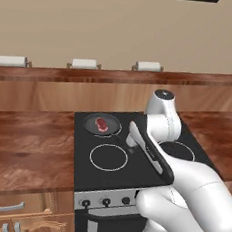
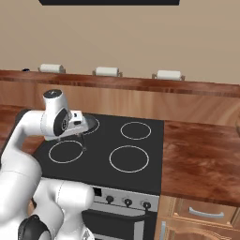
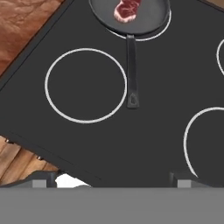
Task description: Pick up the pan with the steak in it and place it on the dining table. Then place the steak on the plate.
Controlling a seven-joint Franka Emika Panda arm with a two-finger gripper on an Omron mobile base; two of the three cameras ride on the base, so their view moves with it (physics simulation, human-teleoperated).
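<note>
You're facing a black stovetop (image 1: 133, 165) set into a wooden counter (image 1: 30, 145), with a beige wall beyond. The pan (image 1: 102, 125) sits on the far left burner, the steak (image 1: 103, 123) in it, handle toward you. Your gripper (image 2: 83, 136) hovers above the handle, probably not touching, jaws wide apart and empty.

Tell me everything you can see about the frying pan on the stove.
The pan is round, shallow and dark grey-black, metal by its look, with a long thin black handle ending in a small hanging loop. It sits flat on the back left burner ring of the black stove top, handle pointing toward the front. A raw red steak lies inside. Nothing else touches it; the open pincer hangs above the stove, clear of the handle.
</note>
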